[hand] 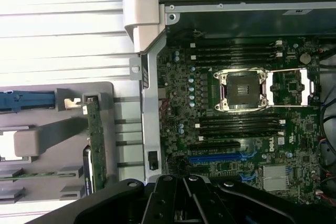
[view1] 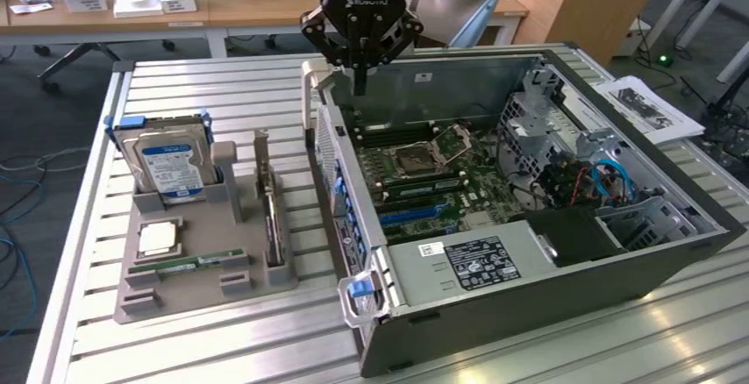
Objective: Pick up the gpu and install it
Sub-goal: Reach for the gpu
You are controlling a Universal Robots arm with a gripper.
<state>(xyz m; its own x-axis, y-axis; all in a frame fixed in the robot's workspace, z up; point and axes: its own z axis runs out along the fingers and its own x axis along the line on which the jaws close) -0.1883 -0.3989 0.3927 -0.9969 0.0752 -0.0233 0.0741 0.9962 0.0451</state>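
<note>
Two cameras: one high and further off, one close on the arm

The exterior view looks down at a slant from high up, a little way from the tabletop (view1: 175,95). It takes in the whole open computer case (view1: 585,288), the grey tray (view1: 234,283) at the exterior view's left, and the tool (view1: 360,86) above the case. The wrist view sits on the arm just behind the tool and faces straight down from near. Both views share the green circuit board (view1: 451,182), its square chip socket (view1: 427,150), the case wall next to the tray, and one side of the grey tray
</note>
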